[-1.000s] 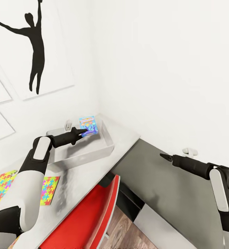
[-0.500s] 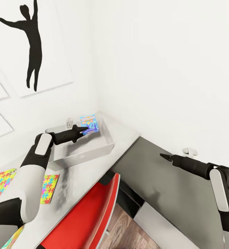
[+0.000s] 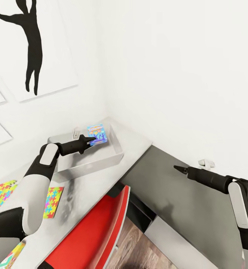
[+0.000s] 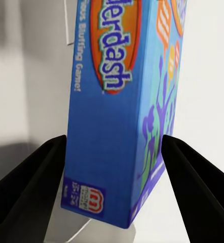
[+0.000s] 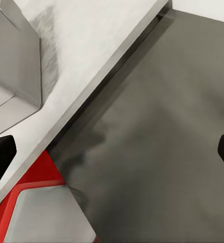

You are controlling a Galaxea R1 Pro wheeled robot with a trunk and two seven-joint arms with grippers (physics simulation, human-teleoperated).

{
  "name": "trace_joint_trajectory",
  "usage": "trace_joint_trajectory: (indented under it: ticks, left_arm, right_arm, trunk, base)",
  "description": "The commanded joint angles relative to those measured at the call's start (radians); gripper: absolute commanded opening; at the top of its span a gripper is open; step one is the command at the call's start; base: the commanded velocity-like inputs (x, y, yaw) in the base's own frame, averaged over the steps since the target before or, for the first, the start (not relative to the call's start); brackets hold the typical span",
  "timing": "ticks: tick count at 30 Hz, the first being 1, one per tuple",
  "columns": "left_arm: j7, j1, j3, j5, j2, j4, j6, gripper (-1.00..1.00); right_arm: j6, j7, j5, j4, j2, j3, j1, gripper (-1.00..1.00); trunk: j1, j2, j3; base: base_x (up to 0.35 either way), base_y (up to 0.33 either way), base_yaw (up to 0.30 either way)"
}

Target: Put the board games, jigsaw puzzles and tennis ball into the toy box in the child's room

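Observation:
My left gripper (image 3: 91, 141) is shut on a small blue board game (image 3: 98, 134) and holds it upright over the far end of the light-grey toy box (image 3: 114, 154). In the left wrist view the blue box (image 4: 119, 101) sits between both black fingers (image 4: 36, 182), which press its sides. Two jigsaw puzzles (image 3: 52, 201) (image 3: 0, 193) lie flat on the pale table (image 3: 86, 186) beside my left arm. My right gripper (image 3: 177, 169) hangs open over the dark-grey side cabinet (image 3: 168, 201), holding nothing.
A red chair (image 3: 97, 228) is tucked under the table's front edge. Another colourful flat item (image 3: 11, 256) lies at the near left corner. White walls meet behind the toy box. The right wrist view has the toy box corner (image 5: 15, 66) and cabinet top (image 5: 168, 152).
The whole head view has shifted a little, so the camera moved. My left gripper stays shut on the blue box over the toy box. The right arm has not moved.

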Motion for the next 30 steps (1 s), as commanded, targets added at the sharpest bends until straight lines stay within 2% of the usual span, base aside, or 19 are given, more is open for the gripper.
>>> trace_joint_trajectory:
  ticks: [1, 5, 7, 8, 10, 11, 15, 16, 19, 21, 22, 25, 30]
  left_arm:
    - [-0.009, -0.001, 0.004, -0.008, 0.000, 0.001, 0.005, -1.00]
    - [-0.009, -0.004, 0.003, -0.008, 0.001, 0.012, 0.002, -1.00]
    - [-0.009, -0.006, 0.003, -0.008, 0.003, 0.019, 0.001, -1.00]
    - [-0.009, -0.006, 0.003, -0.008, 0.003, 0.019, 0.001, -1.00]
    - [-0.009, -0.006, 0.003, -0.009, 0.004, 0.024, 0.000, -1.00]
    - [-0.009, -0.006, 0.003, -0.009, 0.004, 0.024, 0.000, -1.00]
    - [-0.009, -0.007, 0.003, -0.009, 0.005, 0.033, -0.003, -1.00]
    - [-0.009, -0.007, 0.003, -0.009, 0.005, 0.033, -0.003, -1.00]
    - [-0.009, -0.007, 0.003, -0.009, 0.006, 0.044, -0.006, -1.00]
    - [-0.009, -0.007, 0.003, -0.008, 0.006, 0.048, -0.006, -1.00]
    - [-0.009, -0.007, 0.003, -0.008, 0.006, 0.048, -0.006, -1.00]
    - [-0.009, -0.008, 0.003, -0.008, 0.005, 0.052, -0.007, -1.00]
    - [-0.009, -0.010, 0.003, -0.008, 0.005, 0.055, -0.008, -1.00]
  right_arm:
    - [0.004, 0.010, 0.008, 0.000, 0.000, -0.001, -0.001, 1.00]
    - [0.004, 0.012, -0.018, -0.001, -0.012, -0.003, -0.001, 1.00]
    - [0.004, 0.015, -0.048, -0.001, -0.029, -0.004, 0.000, 1.00]
    - [0.004, 0.015, -0.048, -0.001, -0.029, -0.004, 0.000, 1.00]
    - [0.004, 0.025, -0.094, -0.001, -0.057, -0.004, 0.002, 1.00]
    - [0.004, 0.025, -0.094, -0.001, -0.057, -0.004, 0.002, 1.00]
    - [0.004, 0.058, -0.242, -0.001, -0.121, -0.002, 0.009, 1.00]
    - [0.004, 0.058, -0.242, -0.001, -0.121, -0.002, 0.009, 1.00]
    - [0.004, 0.071, -0.352, -0.001, -0.158, -0.002, 0.023, 1.00]
    - [0.004, 0.076, -0.398, -0.001, -0.174, -0.001, 0.030, 1.00]
    - [0.004, 0.076, -0.398, -0.001, -0.174, -0.001, 0.030, 1.00]
    - [0.004, 0.081, -0.438, -0.001, -0.187, -0.001, 0.037, 1.00]
    - [0.004, 0.084, -0.463, -0.001, -0.196, -0.001, 0.041, 1.00]
  trunk:
    - [0.000, -0.001, -0.003]
    - [0.000, -0.001, -0.009]
    - [0.000, -0.001, -0.013]
    - [0.000, -0.001, -0.014]
    - [0.000, -0.001, -0.018]
    - [0.000, -0.001, -0.019]
    - [0.000, -0.001, -0.026]
    - [0.000, -0.001, -0.027]
    - [0.000, -0.001, -0.032]
    - [0.000, -0.001, -0.036]
    - [0.000, -0.001, -0.037]
    - [0.000, -0.001, -0.042]
    - [0.000, -0.001, -0.050]
  base:
    - [0.000, 0.000, 0.000]
    - [0.000, 0.000, 0.000]
    - [0.000, 0.000, 0.000]
    - [0.000, 0.000, 0.000]
    - [0.000, 0.000, 0.000]
    - [0.000, 0.000, 0.000]
    - [0.000, 0.000, 0.000]
    - [0.000, 0.000, 0.000]
    - [0.000, 0.000, 0.000]
    - [0.000, 0.000, 0.000]
    - [0.000, 0.000, 0.000]
    - [0.000, 0.000, 0.000]
    - [0.000, 0.000, 0.000]
